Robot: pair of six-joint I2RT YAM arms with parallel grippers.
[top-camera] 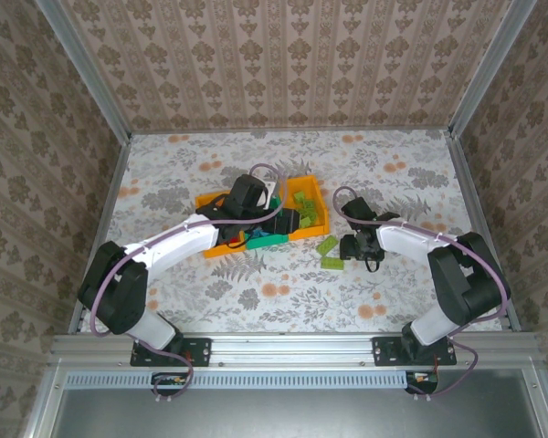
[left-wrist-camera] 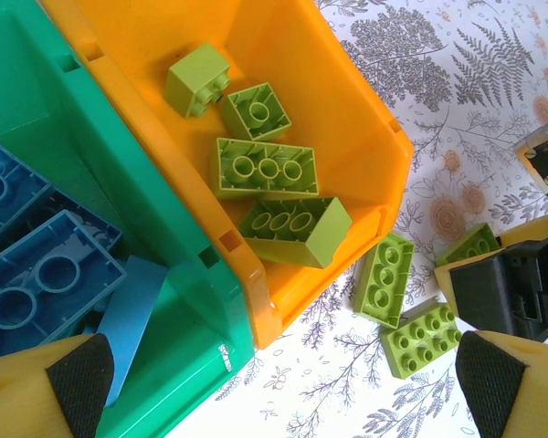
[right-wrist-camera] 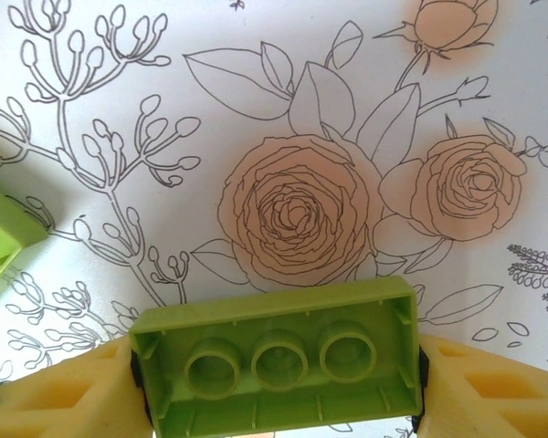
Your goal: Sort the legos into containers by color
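The right gripper point(right-wrist-camera: 279, 388) was clamped on a lime green brick point(right-wrist-camera: 279, 365), its hollow underside facing the wrist camera and yellow pads point(right-wrist-camera: 46, 397) pressed to both short ends, above the flowered table point(right-wrist-camera: 292, 137). Off to its left lay another lime piece point(right-wrist-camera: 0, 237), only a corner in view. The left gripper point(left-wrist-camera: 283, 392) hung spread wide, holding nothing. Under its left finger sat the green bin point(left-wrist-camera: 36, 100) with blue bricks point(left-wrist-camera: 46, 274). Ahead was the orange bin point(left-wrist-camera: 347, 119) holding four lime bricks point(left-wrist-camera: 265, 169). To its right two loose lime bricks point(left-wrist-camera: 384, 278) lay on the table, seemingly just beside the right gripper.
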